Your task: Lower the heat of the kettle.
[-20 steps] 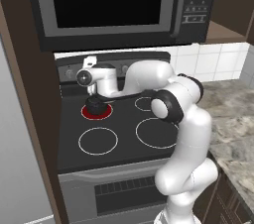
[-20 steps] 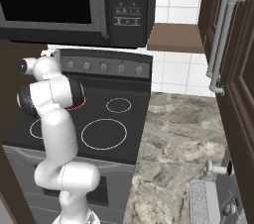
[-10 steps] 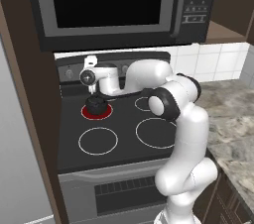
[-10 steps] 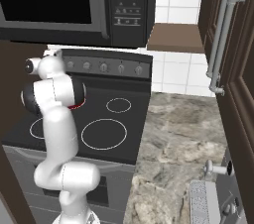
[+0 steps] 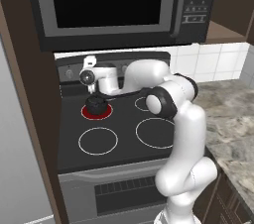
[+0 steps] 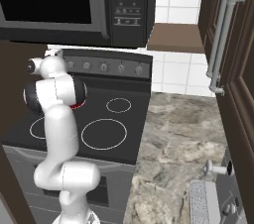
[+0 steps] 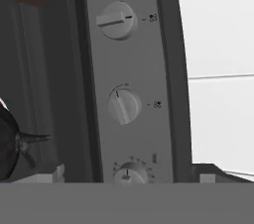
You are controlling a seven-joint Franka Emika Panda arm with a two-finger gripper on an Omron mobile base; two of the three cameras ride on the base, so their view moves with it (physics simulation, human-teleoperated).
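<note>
The small black kettle (image 5: 96,103) stands on the glowing red back-left burner (image 5: 85,112); its dark body also edges into the hand view (image 7: 7,143). My gripper (image 5: 90,66) hovers just above and behind it, facing the left end of the stove's control panel (image 5: 68,74), jaws open and empty. In the rolled hand view the panel (image 7: 96,77) runs vertically with three grey knobs: one at the top (image 7: 117,20), one in the middle (image 7: 123,106), and one (image 7: 129,172) low down, in line with the gap between my fingertips. From the right, the hand (image 6: 38,65) is at the panel's left end.
A black microwave (image 5: 114,5) hangs close above the stove. Three unlit burner rings (image 5: 98,140) mark the cooktop. More knobs (image 6: 120,69) line the panel to the right. A marble counter (image 6: 173,134) lies right of the stove, and dark cabinet doors (image 6: 233,69) stand beyond it.
The hand has crept slightly to the right along the control panel. Its jaws stay open; the kettle has not moved.
</note>
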